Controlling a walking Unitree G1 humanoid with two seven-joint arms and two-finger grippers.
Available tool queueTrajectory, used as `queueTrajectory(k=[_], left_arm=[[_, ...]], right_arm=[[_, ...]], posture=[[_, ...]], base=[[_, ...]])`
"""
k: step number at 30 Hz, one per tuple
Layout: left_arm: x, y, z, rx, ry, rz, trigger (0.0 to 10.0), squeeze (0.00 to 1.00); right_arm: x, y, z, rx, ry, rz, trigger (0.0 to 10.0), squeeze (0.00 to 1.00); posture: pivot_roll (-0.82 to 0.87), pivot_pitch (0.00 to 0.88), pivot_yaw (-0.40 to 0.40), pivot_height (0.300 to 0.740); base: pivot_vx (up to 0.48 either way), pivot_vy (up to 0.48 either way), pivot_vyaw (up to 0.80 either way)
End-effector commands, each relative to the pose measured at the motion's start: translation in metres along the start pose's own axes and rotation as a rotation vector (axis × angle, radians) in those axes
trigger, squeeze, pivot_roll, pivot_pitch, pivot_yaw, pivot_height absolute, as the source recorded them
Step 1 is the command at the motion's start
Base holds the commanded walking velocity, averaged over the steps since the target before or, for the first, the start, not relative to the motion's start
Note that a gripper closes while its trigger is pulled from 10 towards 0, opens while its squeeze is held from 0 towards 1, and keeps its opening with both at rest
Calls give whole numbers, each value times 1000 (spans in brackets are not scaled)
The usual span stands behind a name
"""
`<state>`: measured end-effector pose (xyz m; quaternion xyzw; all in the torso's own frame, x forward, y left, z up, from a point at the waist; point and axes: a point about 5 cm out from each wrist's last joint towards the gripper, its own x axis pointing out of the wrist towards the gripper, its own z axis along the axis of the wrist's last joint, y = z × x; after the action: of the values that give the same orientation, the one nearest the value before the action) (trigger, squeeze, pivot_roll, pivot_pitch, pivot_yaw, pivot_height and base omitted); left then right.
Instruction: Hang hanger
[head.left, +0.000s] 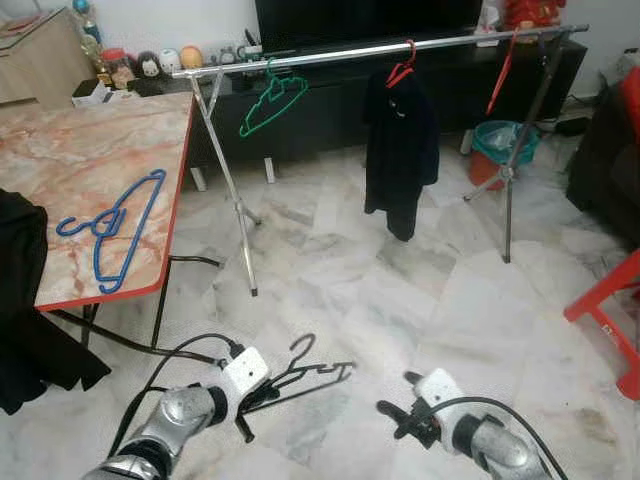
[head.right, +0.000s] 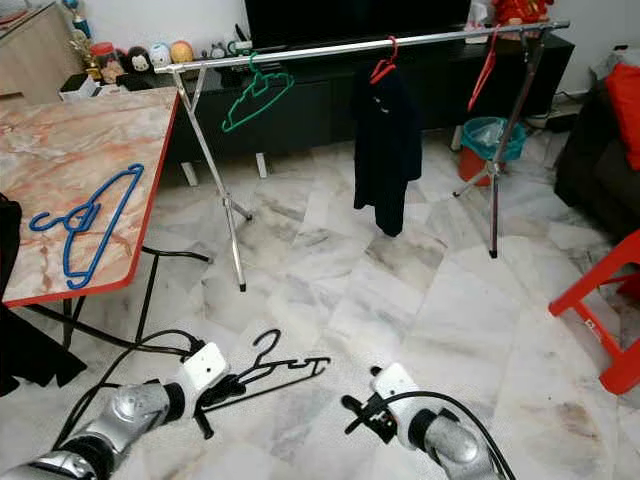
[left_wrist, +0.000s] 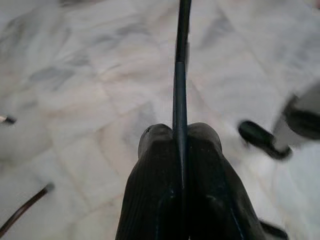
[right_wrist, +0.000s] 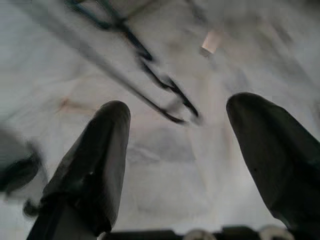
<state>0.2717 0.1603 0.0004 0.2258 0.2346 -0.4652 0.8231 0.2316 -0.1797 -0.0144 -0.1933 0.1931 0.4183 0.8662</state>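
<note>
Low down, left end effector (head.left: 258, 395) clamps black hanger (head.left: 305, 372); right end effector (head.left: 397, 415) spread apart, just beside.

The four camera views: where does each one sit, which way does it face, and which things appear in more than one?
Left eye view: on the head, facing forward and down at the clothes rail and marble table; both arms show.
Right eye view: the same scene, from the stereo camera's other eye.
Left wrist view: along the left gripper, jaws shut on the black hanger, floor beyond.
Right wrist view: along the right gripper, jaws open, above the floor.
Shared: the black hanger appears in all four.
</note>
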Motion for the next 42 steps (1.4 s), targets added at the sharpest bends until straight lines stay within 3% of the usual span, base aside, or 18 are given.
queueTrajectory(k=[1, 6, 8, 11, 15, 23, 24, 25, 26, 33, 42], left_arm=[[-3, 1, 3, 45, 6, -88, 10000, 0], [-7, -3, 1, 39, 21, -213, 10000, 0], [-9, -3, 4, 3, -1, -276, 10000, 0], [-11, -2, 7, 4, -11, -324, 10000, 0], [-15, -6, 3, 46, 43, -423, 10000, 0], [-20, -6, 2, 36, 72, -510, 10000, 0], [-21, -6, 3, 29, 69, -521, 10000, 0], [-21, -6, 3, 25, 66, -529, 10000, 0], [-21, -5, 6, 19, 57, -533, 10000, 0], [-21, -3, 11, -1, 43, -570, 10000, 0], [-28, 2, 18, -16, 53, -657, 10000, 0]], right_arm=[[-2, 10, 1, -85, -3, 107, 10000, 0], [-12, 13, 5, -77, -39, 201, 10000, 0], [-20, 15, 5, 23, -65, 282, 10000, 0], [-26, 15, 4, 77, -72, 329, 10000, 0], [-32, 17, -1, 124, -57, 377, 10000, 0], [-41, 23, 2, 223, -83, 460, 10000, 0], [-42, 23, 4, 248, -96, 473, 10000, 412], [-43, 23, 6, 277, -106, 483, 10000, 627], [-44, 23, 6, 308, -106, 501, 10000, 1000], [-42, 29, 5, 315, -91, 533, 10000, 1000], [-33, 24, 6, 282, -64, 466, 10000, 1000]], posture=[[-61, 10, 83, 740], [-63, 0, 83, 740], [-63, 0, 80, 740], [-61, 0, 77, 740], [-58, 0, 76, 740], [-54, 0, 72, 740], [-52, 0, 71, 740], [-52, 0, 71, 740], [-50, 0, 71, 740], [-49, 0, 73, 740], [-37, 0, 71, 740]], base=[[0, 0, 0], [0, 0, 0], [0, 0, 0], [0, 0, 0], [0, 0, 0], [0, 0, 0], [0, 0, 0], [0, 0, 0], [0, 0, 0], [0, 0, 0], [0, 0, 0]])
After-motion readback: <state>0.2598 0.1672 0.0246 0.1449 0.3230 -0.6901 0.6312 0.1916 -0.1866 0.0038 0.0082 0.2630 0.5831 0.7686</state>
